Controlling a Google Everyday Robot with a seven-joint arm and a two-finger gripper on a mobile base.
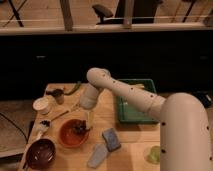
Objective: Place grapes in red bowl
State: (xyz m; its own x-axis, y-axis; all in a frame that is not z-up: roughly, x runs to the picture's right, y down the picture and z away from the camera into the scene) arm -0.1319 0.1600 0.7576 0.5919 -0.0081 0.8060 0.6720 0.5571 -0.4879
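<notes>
An orange-red bowl (70, 135) sits on the wooden table (107, 112), left of centre. A dark bunch that looks like the grapes (78, 129) lies inside the bowl near its right rim. My gripper (86, 126) hangs from the white arm (125, 90) right over the bowl's right side, at the dark bunch. I cannot tell whether it is touching the bunch.
A dark maroon bowl (41, 153) stands at the front left. A green tray (131, 114) is to the right. A blue sponge (111, 138), a grey cloth (97, 155) and a yellow-green object (154, 154) lie in front. Cups (42, 105) and a green vegetable (75, 88) are at the back left.
</notes>
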